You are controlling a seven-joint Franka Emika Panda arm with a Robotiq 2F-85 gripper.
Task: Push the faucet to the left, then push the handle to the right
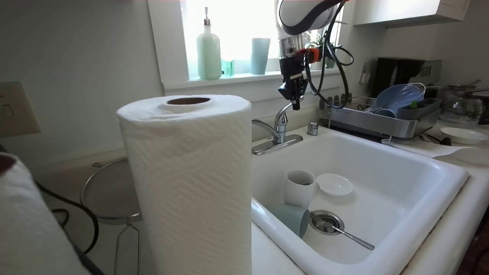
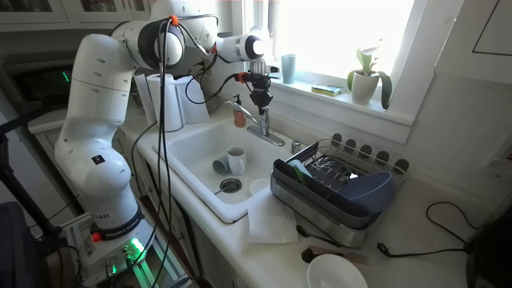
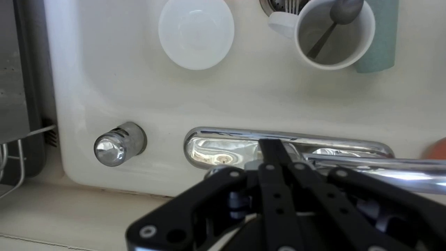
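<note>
Faucet (image 3: 390,169) pointing left, the hand (image 1: 296,104) stands closed, empty, beside the handle (image 1: 283,112) — presumably to prod it right.

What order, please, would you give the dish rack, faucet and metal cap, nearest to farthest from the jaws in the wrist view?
1. Faucet: closest, extending to the right edge.
2. Metal cap: left, on the rim of the sink.
3. Dish rack: far left, past the sink.

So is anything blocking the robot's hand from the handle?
Nothing that I can see. In both exterior views, the hand is right by the handle, with no other thing showing between them. Whether they touch, I can't tell.
</note>
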